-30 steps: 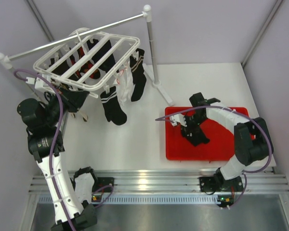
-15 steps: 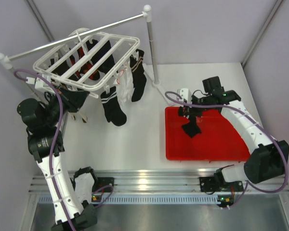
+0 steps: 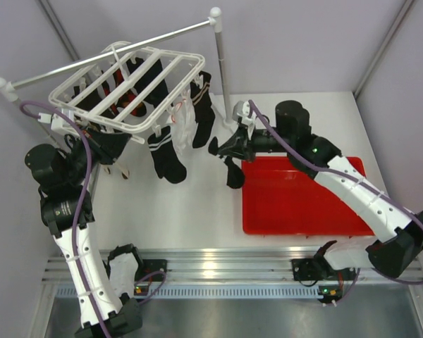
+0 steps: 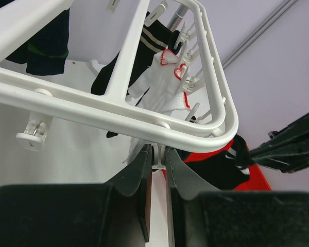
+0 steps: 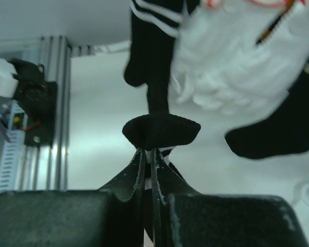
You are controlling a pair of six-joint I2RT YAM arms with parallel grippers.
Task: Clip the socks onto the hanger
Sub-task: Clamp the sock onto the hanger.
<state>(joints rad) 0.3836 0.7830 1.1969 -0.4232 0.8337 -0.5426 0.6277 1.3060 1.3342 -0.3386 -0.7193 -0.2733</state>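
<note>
Bringing the sock [image 3: 234, 173] in from just beside the hanger [image 4: 92, 110], the right gripper [image 3: 224, 149], jaws clamped on its bunched fabric, should present a flat edge to the clip [image 4: 157, 149] under the hanger's rim, where the left gripper [image 4: 155, 157] has its jaws pinched on it. A second ago the sock lay on the red tray [image 3: 303, 204], farther from the hanger.

No writing can be read anywhere; the pale print on the left arm's black cylindrical joint [image 3: 65, 209] is too small.
</note>
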